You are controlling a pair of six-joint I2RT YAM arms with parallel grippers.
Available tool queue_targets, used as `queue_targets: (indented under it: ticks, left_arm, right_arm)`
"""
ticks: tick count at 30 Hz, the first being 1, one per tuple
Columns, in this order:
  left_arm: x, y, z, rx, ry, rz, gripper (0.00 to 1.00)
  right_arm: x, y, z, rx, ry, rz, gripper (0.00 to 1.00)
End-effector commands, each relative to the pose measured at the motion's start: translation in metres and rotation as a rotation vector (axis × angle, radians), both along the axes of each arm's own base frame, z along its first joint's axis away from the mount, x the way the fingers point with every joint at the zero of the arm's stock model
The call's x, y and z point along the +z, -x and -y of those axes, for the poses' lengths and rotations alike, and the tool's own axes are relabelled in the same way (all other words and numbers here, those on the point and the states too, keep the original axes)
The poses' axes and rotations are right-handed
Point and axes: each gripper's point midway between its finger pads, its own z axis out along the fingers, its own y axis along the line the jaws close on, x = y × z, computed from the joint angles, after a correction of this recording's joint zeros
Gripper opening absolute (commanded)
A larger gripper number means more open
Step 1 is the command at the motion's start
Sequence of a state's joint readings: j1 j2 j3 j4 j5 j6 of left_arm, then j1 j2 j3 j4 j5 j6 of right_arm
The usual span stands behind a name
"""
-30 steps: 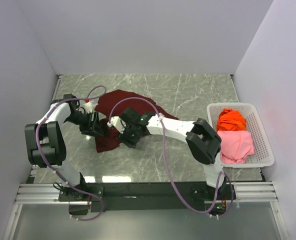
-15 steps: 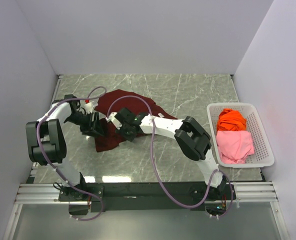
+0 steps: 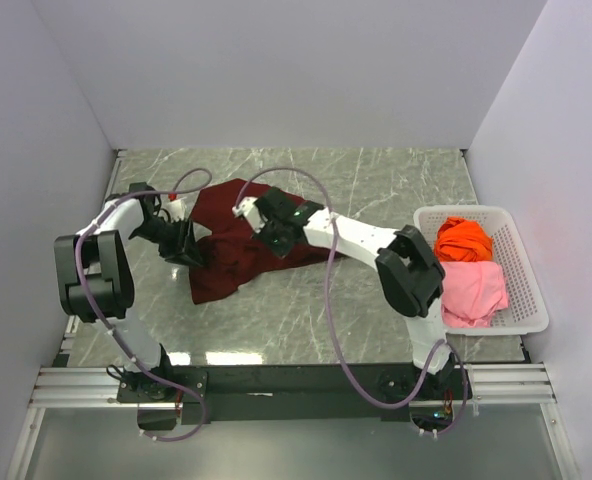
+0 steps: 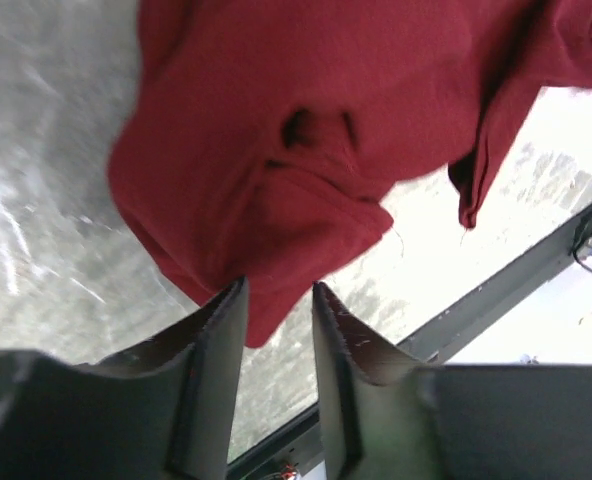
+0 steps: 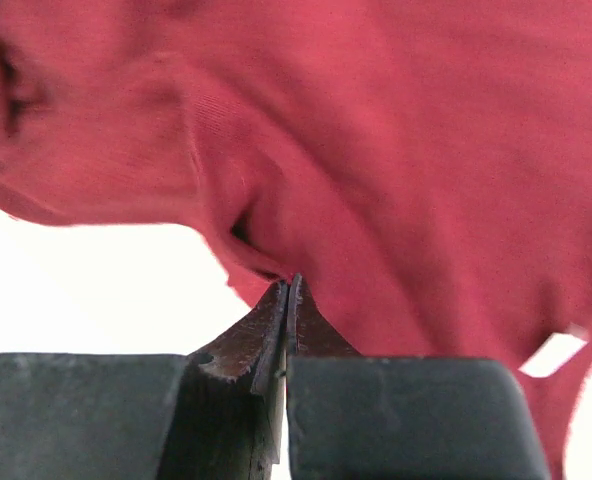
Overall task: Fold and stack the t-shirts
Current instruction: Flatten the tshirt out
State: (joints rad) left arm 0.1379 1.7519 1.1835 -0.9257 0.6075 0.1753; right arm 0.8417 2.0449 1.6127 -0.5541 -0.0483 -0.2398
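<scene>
The dark maroon t-shirt (image 3: 238,262) lies crumpled on the marble table, left of centre. My right gripper (image 3: 261,218) is over its middle, by the near edge, shut, with a fold of the maroon cloth (image 5: 376,150) pinched at its tips (image 5: 289,282). My left gripper (image 3: 194,250) is at the shirt's left edge. Its jaws (image 4: 278,290) stand partly apart, and a rounded corner of the maroon cloth (image 4: 306,120) hangs between the fingertips. The orange t-shirt (image 3: 463,240) and the pink t-shirt (image 3: 470,290) lie in the basket.
A white perforated basket (image 3: 531,290) stands at the table's right edge. Grey walls close in the left, back and right sides. A purple cable (image 3: 328,300) loops off the right arm over the table's middle.
My right gripper has shut on the maroon cloth and moved back toward the far side, dragging the shirt's right part outward. My left gripper's jaws have narrowed around the cloth corner.
</scene>
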Motion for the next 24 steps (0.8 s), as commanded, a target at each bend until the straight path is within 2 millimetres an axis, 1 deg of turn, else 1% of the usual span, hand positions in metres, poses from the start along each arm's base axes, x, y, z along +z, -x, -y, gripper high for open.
queue_targets:
  ticks: [1, 2, 3, 4, 5, 6, 7, 8, 9, 10, 11, 12, 13, 15, 16, 17, 19, 20, 24]
  left_arm:
    - [0.005, -0.026, -0.006, 0.018, -0.03, 0.061, 0.36]
    - [0.005, -0.032, -0.008, 0.022, -0.038, 0.07, 0.33]
    - [0.005, -0.035, -0.011, 0.026, -0.05, 0.076, 0.32]
    - [0.005, -0.039, -0.012, 0.028, -0.056, 0.082, 0.3]
    - [0.005, -0.047, -0.014, 0.028, -0.064, 0.092, 0.26]
    - [0.005, -0.051, -0.016, 0.026, -0.069, 0.094, 0.24]
    - [0.005, -0.056, -0.017, 0.024, -0.073, 0.096, 0.22]
    - [0.007, -0.065, -0.019, 0.023, -0.081, 0.108, 0.2]
    - [0.007, -0.069, -0.021, 0.021, -0.088, 0.11, 0.19]
    - [0.008, -0.073, -0.023, 0.02, -0.098, 0.116, 0.19]
    - [0.009, -0.079, -0.024, 0.015, -0.1, 0.126, 0.2]
    - [0.01, -0.081, -0.024, 0.006, -0.097, 0.129, 0.2]
    - [0.011, -0.08, -0.022, 0.0, -0.084, 0.124, 0.21]
    - [0.01, -0.081, -0.02, -0.008, -0.071, 0.119, 0.25]
    - [0.012, -0.08, -0.018, -0.012, -0.06, 0.117, 0.27]
    - [0.011, -0.079, -0.018, -0.012, -0.059, 0.117, 0.31]
    - [0.012, -0.078, -0.016, -0.004, -0.051, 0.116, 0.35]
    - [0.012, -0.074, -0.014, -0.003, -0.041, 0.11, 0.39]
    - [0.013, -0.066, -0.01, 0.007, -0.015, 0.103, 0.44]
  right_arm:
    - [0.038, -0.017, 0.021, 0.0, -0.043, 0.058, 0.0]
    - [0.039, -0.018, 0.023, 0.001, -0.042, 0.059, 0.0]
    - [0.039, -0.024, 0.032, -0.019, -0.039, 0.053, 0.0]
    - [0.041, -0.026, 0.036, -0.021, -0.046, 0.045, 0.0]
    - [0.042, -0.029, 0.041, -0.03, -0.049, 0.038, 0.0]
    - [0.045, -0.032, 0.045, -0.039, -0.055, 0.035, 0.0]
    - [0.051, -0.04, 0.055, -0.056, -0.057, 0.041, 0.0]
    - [0.055, -0.045, 0.06, -0.062, -0.058, 0.047, 0.0]
    - [0.058, -0.047, 0.064, -0.058, -0.062, 0.039, 0.0]
    - [0.06, -0.054, 0.073, -0.05, -0.062, 0.04, 0.0]
    - [0.06, -0.051, 0.071, -0.022, -0.077, 0.017, 0.0]
    - [0.061, -0.047, 0.072, 0.003, -0.073, -0.004, 0.0]
    - [0.056, -0.044, 0.071, 0.045, -0.06, -0.015, 0.0]
    - [0.052, -0.031, 0.063, 0.111, -0.075, -0.076, 0.0]
    - [0.045, -0.025, 0.057, 0.136, -0.072, -0.099, 0.0]
    - [0.044, -0.022, 0.054, 0.154, -0.072, -0.109, 0.0]
    - [0.038, -0.017, 0.046, 0.175, -0.073, -0.118, 0.0]
    - [0.036, -0.015, 0.041, 0.187, -0.07, -0.116, 0.0]
    - [0.032, -0.017, 0.03, 0.207, -0.059, -0.095, 0.0]
